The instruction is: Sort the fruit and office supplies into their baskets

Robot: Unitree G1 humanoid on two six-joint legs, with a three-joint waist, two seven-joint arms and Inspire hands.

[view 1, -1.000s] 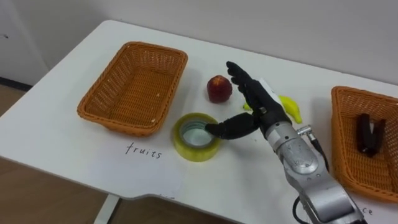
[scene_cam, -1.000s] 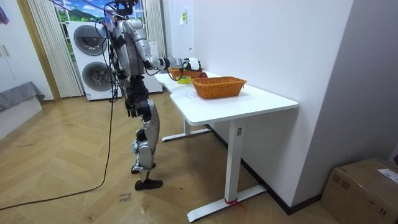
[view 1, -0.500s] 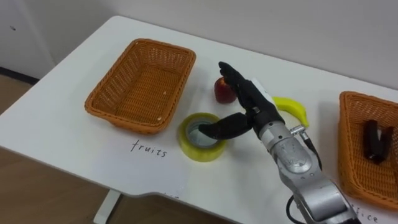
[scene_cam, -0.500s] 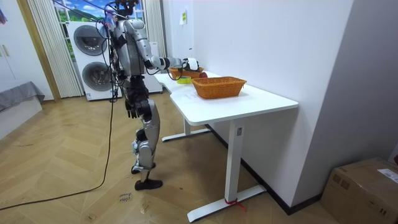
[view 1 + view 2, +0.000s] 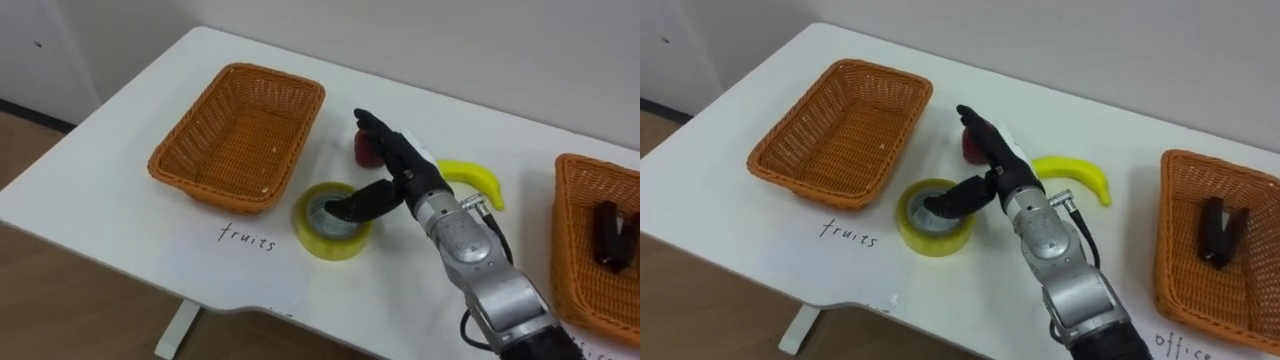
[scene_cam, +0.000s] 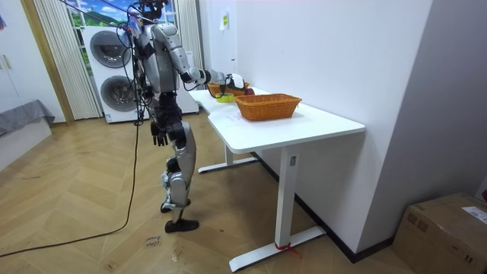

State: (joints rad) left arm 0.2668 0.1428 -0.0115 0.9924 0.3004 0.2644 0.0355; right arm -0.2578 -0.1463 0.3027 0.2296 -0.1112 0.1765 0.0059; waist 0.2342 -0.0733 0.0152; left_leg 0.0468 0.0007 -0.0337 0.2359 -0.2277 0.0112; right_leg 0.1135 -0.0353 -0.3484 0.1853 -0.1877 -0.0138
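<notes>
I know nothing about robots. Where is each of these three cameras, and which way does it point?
Left eye view: in the robot's head, looking down on the table; its right hand and forearm reach to the tape roll.
Right eye view: beside it in the head, looking down likewise, with the same arm.
Room view: standing off in the room, facing the whole standing robot, left hand hanging.
Both eye views share the fruit basket and banana.

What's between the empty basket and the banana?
In the left eye view, the red fruit and the right hand, its thumb inside the tape roll, lie between basket and banana.
</notes>
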